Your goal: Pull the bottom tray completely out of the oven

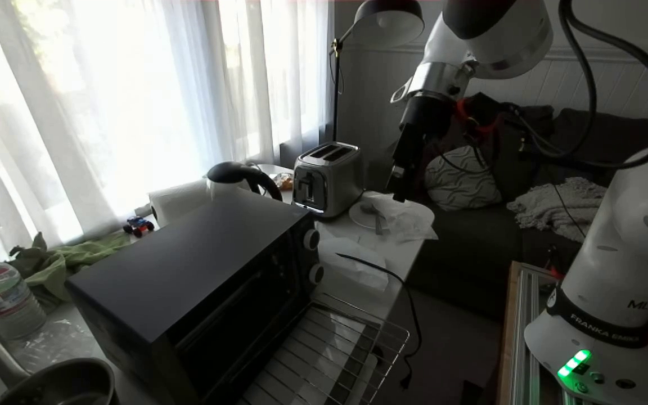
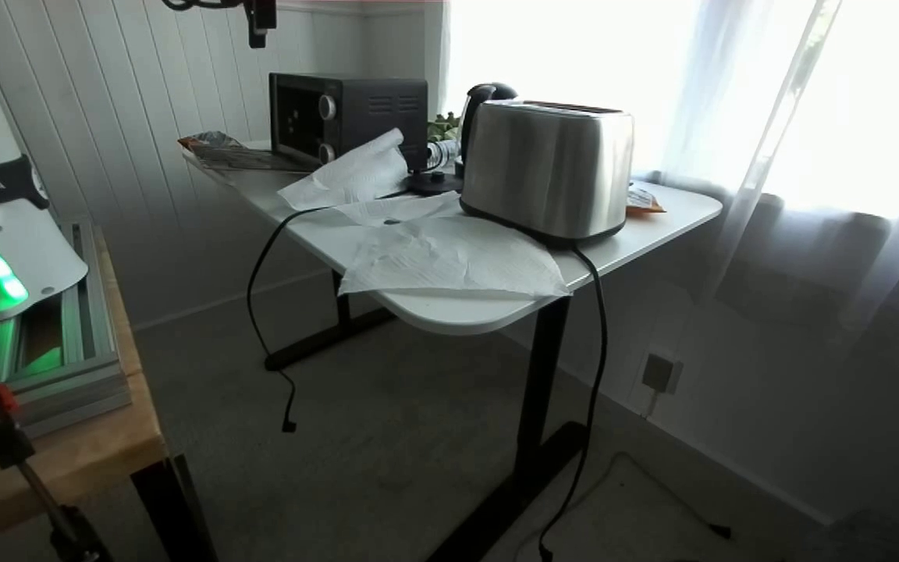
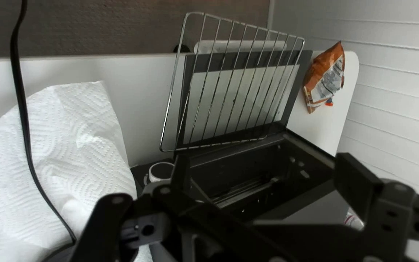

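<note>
In the wrist view the hand [image 3: 264,165] had its fingers [image 3: 355,178] spread wide, with nothing gripped between them. Beyond them the wire rack [image 3: 234,101] lay outside the oven [image 3: 313,203], over the lowered glass door [image 3: 296,92]. Its inner edge ran just in front of the dark cavity, so the pull looked done or very nearly so; whether a corner touched the oven's lip could not be told. Pale rods [image 3: 243,193] showed inside, too dim to identify. The rack was a rectangle of thin silvery wire, rounded at the corners and crossed by slender parallel bars, and it sat a little askew to the door.

In an exterior view it stood out from the oven's front, its far end seeming to reach past the edge of the tabletop [image 1: 400,256]. The hand hung in the air, well above the rack and apart from it.

In an exterior view, with paper towels [image 2: 457,257] in the foreground, the rack appeared almost edge-on, a thin, roughly level grid before the oven mouth. Only the tip of the hand showed at the top, too little to read its opening there. At most, by judgement, a short further tug was left.
</note>
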Tool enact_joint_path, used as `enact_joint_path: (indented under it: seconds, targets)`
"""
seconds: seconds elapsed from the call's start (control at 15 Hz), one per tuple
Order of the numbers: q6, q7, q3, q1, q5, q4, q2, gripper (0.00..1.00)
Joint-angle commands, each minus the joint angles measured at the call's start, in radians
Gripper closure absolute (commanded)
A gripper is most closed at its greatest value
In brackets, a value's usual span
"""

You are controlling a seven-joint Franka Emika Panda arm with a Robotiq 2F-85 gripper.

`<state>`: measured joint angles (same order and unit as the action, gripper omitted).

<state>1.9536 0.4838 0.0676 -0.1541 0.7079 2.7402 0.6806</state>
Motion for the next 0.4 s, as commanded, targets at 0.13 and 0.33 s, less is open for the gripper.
enact_joint_path:
  seconds: [0.13, 0.33]
  targets:
    - [-0.064, -0.002, 0.028, -0.021, -0.013, 0.003, 0.061, 0.00]
    - [-0.076, -0.002, 0.035, -0.028, -0.013, 0.003, 0.081, 0.00]
